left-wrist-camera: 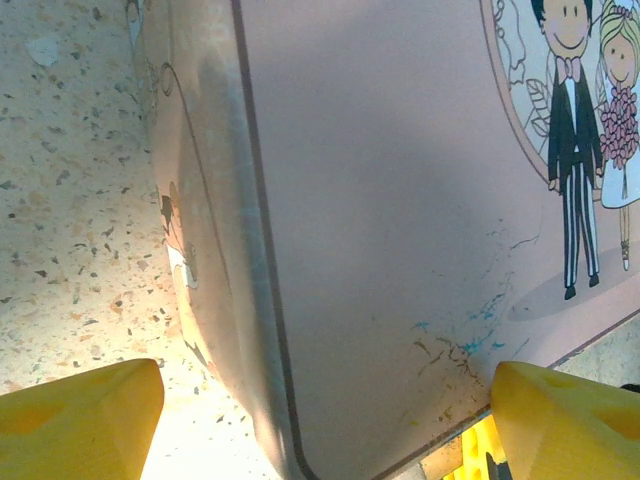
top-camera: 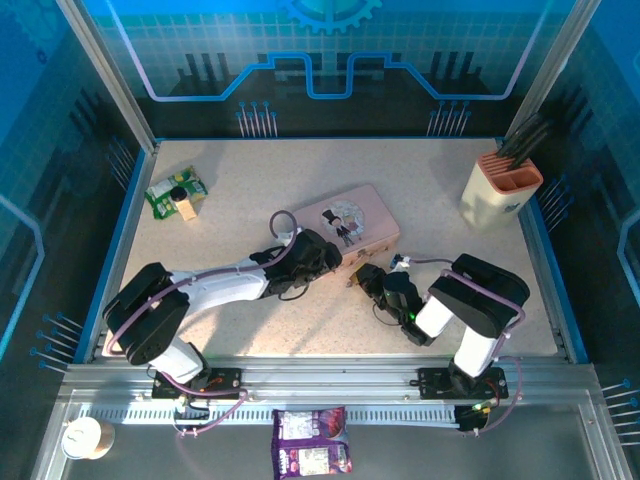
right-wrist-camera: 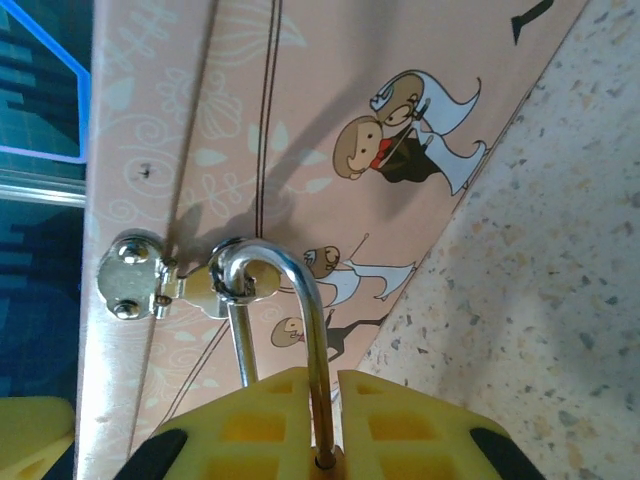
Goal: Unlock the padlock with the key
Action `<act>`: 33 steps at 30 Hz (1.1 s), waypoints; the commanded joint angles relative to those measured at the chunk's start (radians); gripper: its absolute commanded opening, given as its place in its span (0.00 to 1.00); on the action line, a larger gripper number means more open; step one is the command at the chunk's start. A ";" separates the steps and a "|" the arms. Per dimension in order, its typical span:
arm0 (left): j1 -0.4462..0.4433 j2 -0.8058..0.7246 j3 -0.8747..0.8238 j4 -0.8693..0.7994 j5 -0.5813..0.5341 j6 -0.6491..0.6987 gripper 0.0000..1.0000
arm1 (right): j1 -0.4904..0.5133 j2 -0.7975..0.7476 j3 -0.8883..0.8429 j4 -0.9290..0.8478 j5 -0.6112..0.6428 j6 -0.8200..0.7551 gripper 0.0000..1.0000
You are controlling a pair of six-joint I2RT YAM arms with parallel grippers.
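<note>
One padlock [right-wrist-camera: 316, 340] on pink tin [right-wrist-camera: 180, 120]

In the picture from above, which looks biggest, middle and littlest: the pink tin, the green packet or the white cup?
1. pink tin, clearly the largest
2. green packet
3. white cup, smallest, though not far off the packet

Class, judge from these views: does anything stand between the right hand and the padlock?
Nothing visible does. The right hand is shut on the padlock by its brass body, and the silver shackle loops through the clasp on the pink tin.
</note>
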 commanded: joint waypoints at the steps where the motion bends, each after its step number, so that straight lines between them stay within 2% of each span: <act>1: 0.002 0.026 0.028 -0.004 0.028 -0.017 0.86 | 0.022 -0.015 0.038 0.021 0.141 0.023 0.00; 10: 0.013 0.052 0.035 -0.007 0.033 -0.024 0.86 | 0.009 0.041 0.036 0.126 0.190 0.050 0.00; 20: 0.043 0.075 0.029 -0.036 0.028 -0.025 0.86 | -0.007 -0.021 0.027 0.042 0.221 0.039 0.00; 26: 0.047 0.075 0.028 -0.033 0.033 -0.025 0.86 | -0.020 -0.018 0.023 0.084 0.231 0.027 0.00; 33: 0.050 0.071 0.011 -0.027 0.036 -0.032 0.86 | -0.050 -0.055 0.011 0.035 0.227 0.029 0.00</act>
